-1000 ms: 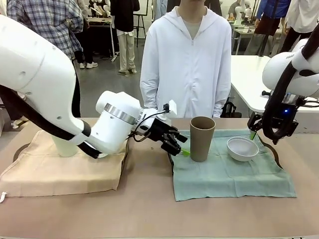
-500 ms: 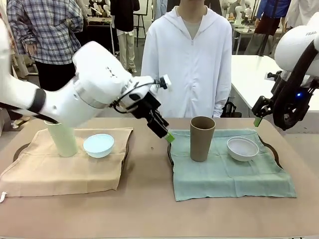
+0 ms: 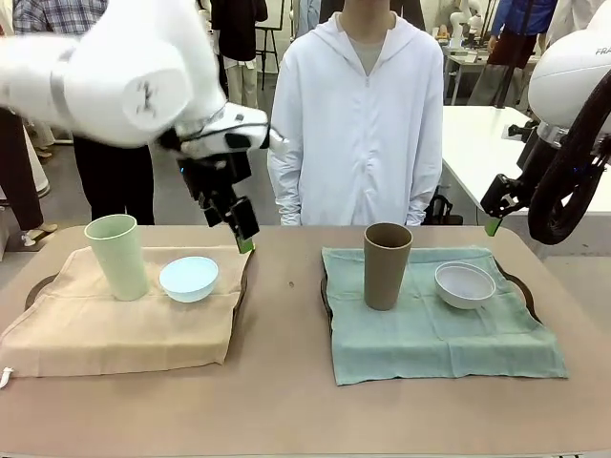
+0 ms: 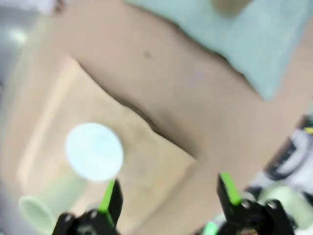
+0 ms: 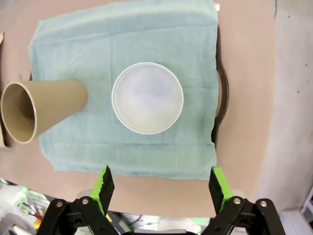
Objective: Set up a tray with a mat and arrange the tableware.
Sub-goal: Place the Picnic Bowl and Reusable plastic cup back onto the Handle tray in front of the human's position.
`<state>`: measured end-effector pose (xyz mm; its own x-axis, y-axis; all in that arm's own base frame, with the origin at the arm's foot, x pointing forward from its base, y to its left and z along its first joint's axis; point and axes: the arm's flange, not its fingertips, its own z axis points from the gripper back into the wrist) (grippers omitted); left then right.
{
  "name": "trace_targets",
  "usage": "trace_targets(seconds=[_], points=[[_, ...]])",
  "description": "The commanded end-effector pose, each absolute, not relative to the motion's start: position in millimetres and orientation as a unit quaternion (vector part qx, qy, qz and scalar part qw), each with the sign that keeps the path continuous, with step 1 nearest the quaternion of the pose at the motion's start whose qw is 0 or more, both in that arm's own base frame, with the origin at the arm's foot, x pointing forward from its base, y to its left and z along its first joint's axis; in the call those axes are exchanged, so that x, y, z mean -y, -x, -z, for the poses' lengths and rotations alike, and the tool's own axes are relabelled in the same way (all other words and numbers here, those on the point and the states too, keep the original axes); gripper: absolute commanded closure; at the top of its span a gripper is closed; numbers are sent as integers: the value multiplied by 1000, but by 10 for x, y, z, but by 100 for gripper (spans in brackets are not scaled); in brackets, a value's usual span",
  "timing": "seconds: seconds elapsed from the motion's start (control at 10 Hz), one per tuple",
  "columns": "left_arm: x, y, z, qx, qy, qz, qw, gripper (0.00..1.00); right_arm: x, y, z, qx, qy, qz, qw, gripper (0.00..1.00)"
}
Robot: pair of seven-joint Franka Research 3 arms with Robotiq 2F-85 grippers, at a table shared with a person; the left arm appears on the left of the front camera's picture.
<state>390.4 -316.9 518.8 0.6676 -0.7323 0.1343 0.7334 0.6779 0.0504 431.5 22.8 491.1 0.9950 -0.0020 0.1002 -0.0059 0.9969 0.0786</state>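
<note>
On the near left of the surface (image 3: pixel 286 401) lies a tan mat (image 3: pixel 115 329) spread over a dark tray (image 3: pixel 38 286) whose rim shows at the mat's left edge. On the mat's far part stands the green cup (image 3: pixel 117 256), upright, and just right of it sits the blue bowl (image 3: pixel 188 278), close to the cup but apart from it. In the left wrist view, which is blurred, the bowl (image 4: pixel 94 152) and cup (image 4: pixel 39 211) lie below the camera on the same mat (image 4: pixel 117 161).

On the near right a green mat (image 3: pixel 439 329) covers a second tray (image 3: pixel 520 286), its dark rim showing at the left and right sides. The brown cup (image 3: pixel 387 265) stands upright on the far left part of this mat, and the white bowl (image 3: pixel 465 284) rests to its right, well apart from it. The right wrist view looks down on the white bowl (image 5: pixel 147 98) mid-mat, with the brown cup (image 5: pixel 41 110) at picture left.

Farther off, the left pincer (image 3: pixel 239 227) hangs in the air above the far right corner of the tan mat, fingers spread wide and holding nothing. The right pincer (image 3: pixel 496 212) hovers high beyond the far right corner of the green mat, also wide and empty; its green pads (image 5: pixel 217 182) stand far apart in its own view.

Beyond the far edge stands a person (image 3: pixel 368 114) in a white hooded top, facing the surface.
</note>
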Motion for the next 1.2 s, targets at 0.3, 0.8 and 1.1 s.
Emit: trace_targets(seconds=[0.3, 0.8, 1.1], points=[[3682, -3717, -5566, -4, 27, 364, 931, 0, -225, -4359, -4867, 45, -40, 0, 998, 0], [3682, -3717, -5566, -4, 27, 364, 931, 0, -225, -4359, -4867, 45, -40, 0, 998, 0], [3682, -3717, -5566, -4, 27, 364, 931, 0, -225, -4359, -4867, 45, -40, 0, 998, 0]])
